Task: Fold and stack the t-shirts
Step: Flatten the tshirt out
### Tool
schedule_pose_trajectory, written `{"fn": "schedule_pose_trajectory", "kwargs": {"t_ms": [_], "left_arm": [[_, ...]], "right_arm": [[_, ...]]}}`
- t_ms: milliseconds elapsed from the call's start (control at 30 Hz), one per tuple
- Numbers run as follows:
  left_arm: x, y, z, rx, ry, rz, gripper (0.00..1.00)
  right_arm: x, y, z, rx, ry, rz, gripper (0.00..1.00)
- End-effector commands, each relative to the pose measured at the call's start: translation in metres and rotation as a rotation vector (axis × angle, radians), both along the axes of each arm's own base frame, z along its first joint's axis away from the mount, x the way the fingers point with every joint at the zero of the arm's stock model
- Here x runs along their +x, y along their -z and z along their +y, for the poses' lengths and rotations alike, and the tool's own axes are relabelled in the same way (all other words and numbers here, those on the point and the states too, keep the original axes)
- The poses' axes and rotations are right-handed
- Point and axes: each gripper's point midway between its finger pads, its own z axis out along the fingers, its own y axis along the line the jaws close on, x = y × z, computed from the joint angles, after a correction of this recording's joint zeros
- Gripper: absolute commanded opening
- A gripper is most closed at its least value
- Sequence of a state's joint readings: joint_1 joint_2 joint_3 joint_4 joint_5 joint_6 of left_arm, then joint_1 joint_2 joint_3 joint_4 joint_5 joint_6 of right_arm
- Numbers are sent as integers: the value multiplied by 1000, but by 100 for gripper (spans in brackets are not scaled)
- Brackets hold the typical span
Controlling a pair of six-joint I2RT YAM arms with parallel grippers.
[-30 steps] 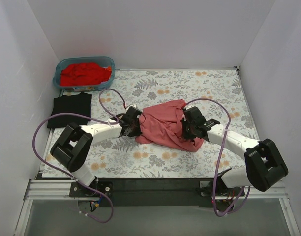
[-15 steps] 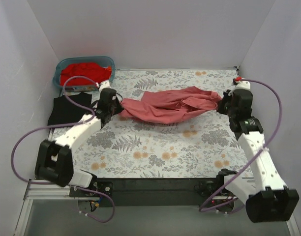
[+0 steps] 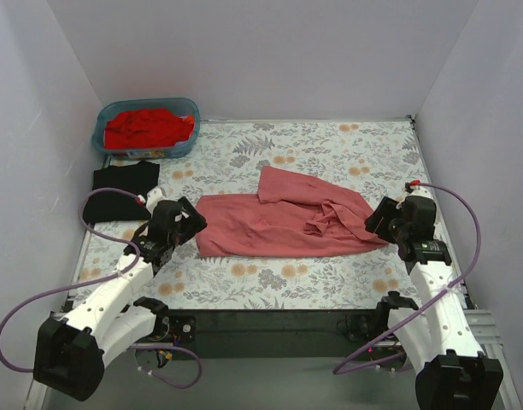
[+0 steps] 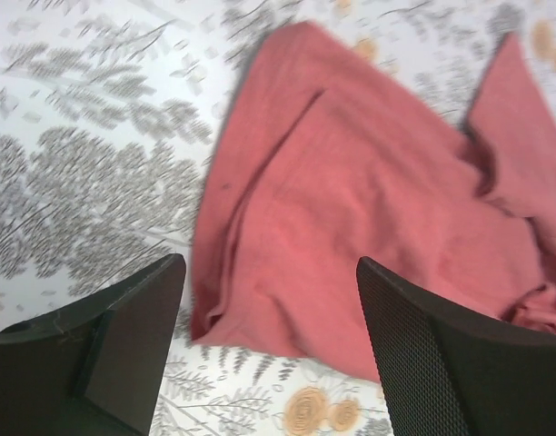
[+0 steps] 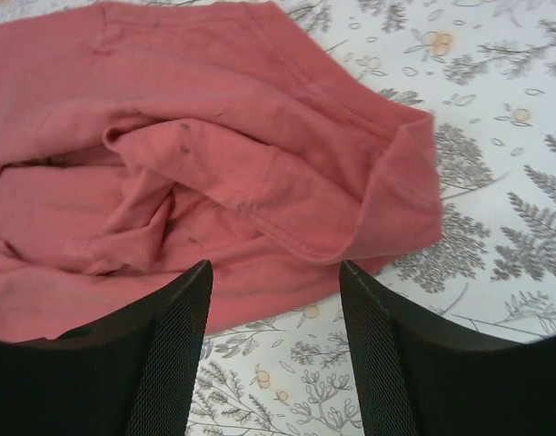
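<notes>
A salmon-pink t-shirt (image 3: 283, 224) lies spread and rumpled across the middle of the floral table cover (image 3: 330, 145). My left gripper (image 3: 191, 224) stands open just off the shirt's left edge, nothing between its fingers; in the left wrist view the pink t-shirt (image 4: 369, 209) lies ahead of the left gripper (image 4: 271, 309). My right gripper (image 3: 374, 224) is open at the shirt's right edge, empty; the pink t-shirt (image 5: 214, 154) fills the right wrist view above the right gripper (image 5: 273, 318). A folded black t-shirt (image 3: 123, 190) lies at the far left. Red t-shirts (image 3: 149, 126) fill a bin.
The blue plastic bin (image 3: 190, 109) sits at the back left corner, on the cover's edge. White walls close in the table on three sides. Purple cables loop from both arms beside the table's left and right edges.
Both grippers held the pink shirt bunched, pulled it out wide, then let it go. It now lies spread on the cover, and both arms have moved out toward the sides.
</notes>
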State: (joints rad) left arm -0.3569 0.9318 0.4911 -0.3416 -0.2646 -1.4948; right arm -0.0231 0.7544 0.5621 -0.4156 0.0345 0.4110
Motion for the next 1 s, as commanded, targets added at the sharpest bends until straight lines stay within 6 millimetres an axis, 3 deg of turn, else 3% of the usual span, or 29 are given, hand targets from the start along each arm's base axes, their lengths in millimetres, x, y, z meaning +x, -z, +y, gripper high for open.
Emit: {"fn": "schedule_pose_trajectory", "kwargs": {"t_ms": [0,200,300,367,400,533,600,633,700,833,967], "left_arm": [[14,-41,-12,1,93,-78,75],[28,-26,-35,31,234,32,75],[39,-18,-40,73,286,55,75],[50,-12,-42,107,316,66,75],[52,-10,-43,116,327,76,75],[65,5,-44,172,365,112,75],[70,10,-43,203,377,123,75],[72,11,-42,208,378,123,75],[73,14,-41,225,384,113,74],[70,23,-40,228,390,102,73],[70,25,-44,215,412,109,73]], "right_arm": [[16,-28,31,38,-221,-78,65],[20,-28,80,86,-464,-58,62],[25,-24,104,4,-543,-35,62],[31,-11,117,-38,-577,19,62],[31,-15,121,-39,-592,5,62],[38,1,144,-107,-653,51,67],[43,0,150,-159,-688,49,72],[43,9,150,-189,-695,83,74],[44,6,162,-232,-755,78,75],[50,19,172,-341,-794,122,75],[54,35,171,-409,-785,189,73]]}}
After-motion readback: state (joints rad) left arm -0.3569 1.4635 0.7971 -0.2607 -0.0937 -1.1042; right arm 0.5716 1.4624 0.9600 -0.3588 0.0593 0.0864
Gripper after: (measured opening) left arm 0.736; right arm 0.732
